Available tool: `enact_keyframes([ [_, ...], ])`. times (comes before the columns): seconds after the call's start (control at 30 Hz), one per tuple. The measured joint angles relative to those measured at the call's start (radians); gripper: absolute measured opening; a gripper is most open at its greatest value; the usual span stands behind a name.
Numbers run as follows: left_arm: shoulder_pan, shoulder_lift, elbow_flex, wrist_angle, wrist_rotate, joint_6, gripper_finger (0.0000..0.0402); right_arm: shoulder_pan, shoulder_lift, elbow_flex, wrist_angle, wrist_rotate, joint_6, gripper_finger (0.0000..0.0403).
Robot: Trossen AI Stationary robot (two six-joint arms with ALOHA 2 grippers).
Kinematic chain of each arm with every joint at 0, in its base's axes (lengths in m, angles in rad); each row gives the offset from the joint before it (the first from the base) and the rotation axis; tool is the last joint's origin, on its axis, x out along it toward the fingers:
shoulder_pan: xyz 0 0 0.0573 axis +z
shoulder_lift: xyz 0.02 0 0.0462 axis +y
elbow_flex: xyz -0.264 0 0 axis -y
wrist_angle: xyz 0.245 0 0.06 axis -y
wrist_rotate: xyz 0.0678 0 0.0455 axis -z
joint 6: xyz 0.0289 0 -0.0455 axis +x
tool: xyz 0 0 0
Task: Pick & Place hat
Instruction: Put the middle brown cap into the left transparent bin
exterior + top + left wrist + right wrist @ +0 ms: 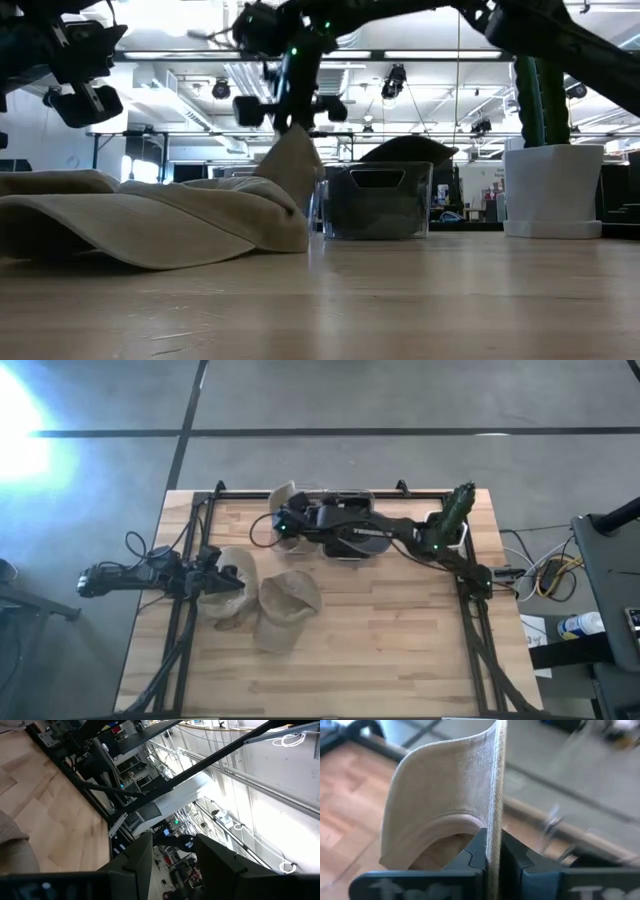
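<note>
Three beige hats show. My right gripper point(285, 520) point(495, 857) reaches across to the table's far side and is shut on one hat point(283, 498) point(292, 165) point(445, 795), just left of the clear bin point(345, 525). Two more hats point(225, 598) point(287, 603) lie flat on the left half of the table, and in the low view they are a beige heap point(150, 220). My left gripper point(228, 578) point(172, 870) is open and hovers over the leftmost hat, touching nothing. My right gripper pinches the hat's stiff stitched brim point(496, 820) between its two fingers point(477, 852). In the right wrist view the brim stands edge-on in the gap. The fingers come from above, and the hat hangs below them with its crown point(435, 827) to one side. The lying hats hide its lower end in the low view.
The clear bin point(378, 200) at the far edge holds something dark. A white pot with a cactus point(455, 515) point(555, 185) stands at the far right corner. Black frame rails run along the left and right sides. Bare wood point(380, 640) lies near and right.
</note>
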Motion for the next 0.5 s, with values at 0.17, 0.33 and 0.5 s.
enact_keyframes([
  [0.17,0.0,0.0,0.0,0.0,0.0,-0.007,0.0142,-0.002,0.029,0.001,-0.029,-0.074,0.081,0.0044],
  [0.33,0.0,0.0,0.0,0.0,0.0,-0.015,0.0142,-0.006,0.037,0.001,-0.073,-0.09,0.094,0.0048],
  [0.5,0.0,0.0,0.0,0.0,-0.014,-0.052,0.0142,-0.013,0.029,0.001,-0.094,-0.097,0.113,0.0049],
])
